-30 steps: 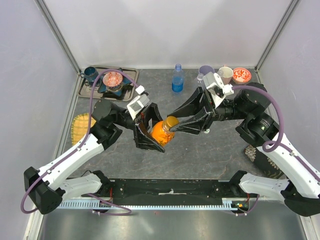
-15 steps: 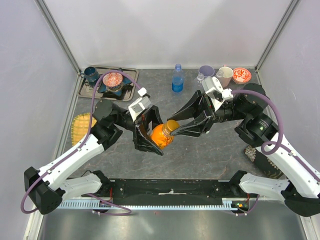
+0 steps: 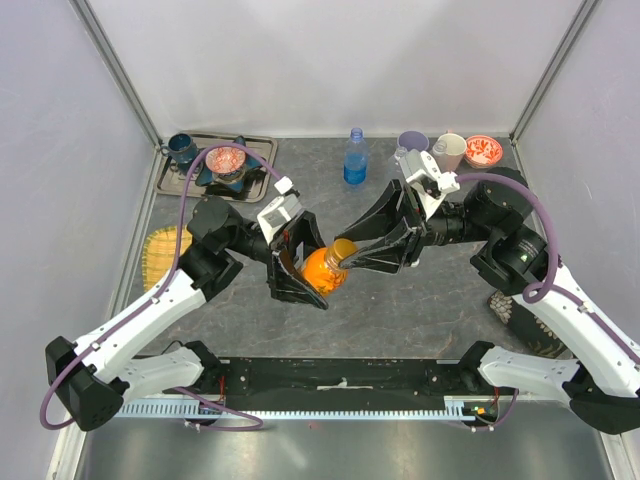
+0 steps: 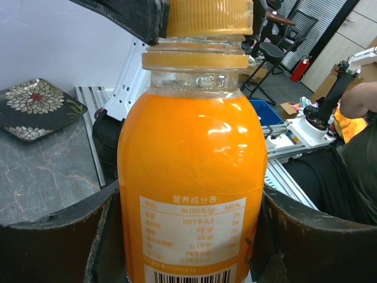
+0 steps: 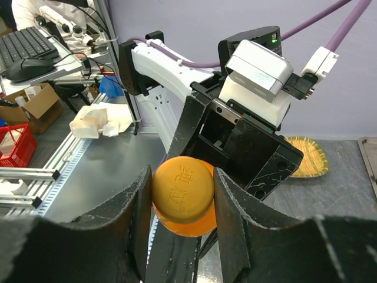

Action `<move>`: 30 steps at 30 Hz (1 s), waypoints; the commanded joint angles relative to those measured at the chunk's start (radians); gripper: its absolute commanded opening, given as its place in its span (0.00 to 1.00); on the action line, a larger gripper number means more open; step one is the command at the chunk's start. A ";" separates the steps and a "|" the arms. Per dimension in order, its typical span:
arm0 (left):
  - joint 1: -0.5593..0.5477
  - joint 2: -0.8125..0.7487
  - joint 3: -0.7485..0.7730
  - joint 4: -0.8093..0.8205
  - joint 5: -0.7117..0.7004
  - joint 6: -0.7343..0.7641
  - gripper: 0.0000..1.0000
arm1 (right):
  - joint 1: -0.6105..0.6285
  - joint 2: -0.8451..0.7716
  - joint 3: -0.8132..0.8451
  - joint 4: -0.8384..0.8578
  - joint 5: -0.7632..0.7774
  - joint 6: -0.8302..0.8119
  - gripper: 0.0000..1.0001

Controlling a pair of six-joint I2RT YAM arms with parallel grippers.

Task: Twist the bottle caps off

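The left gripper is clamped around the body of the orange bottle, over the dark grey marbled tabletop, cap end toward the right gripper. That gripper pinches the yellow cap between its 2 fingers.

Beyond both grippers, by the pale back wall, the blue bottle stands upright. Behind the left gripper lies a metal tray of dishes, and out to its left is a woven yellow mat. Behind the right gripper stand a lilac cup, a beige cup and a red bowl.

The wrist views show an open lab past the table edge, with a keyboard.
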 commanded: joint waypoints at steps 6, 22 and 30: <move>0.005 -0.031 0.030 -0.006 -0.068 0.069 0.39 | 0.011 0.008 0.007 -0.055 0.022 0.016 0.00; 0.011 0.087 -0.004 0.385 0.069 -0.282 0.39 | 0.011 -0.025 -0.018 0.093 -0.069 0.071 0.00; 0.025 0.000 0.001 -0.170 -0.169 0.196 0.39 | 0.011 -0.079 0.013 0.047 0.425 0.042 0.00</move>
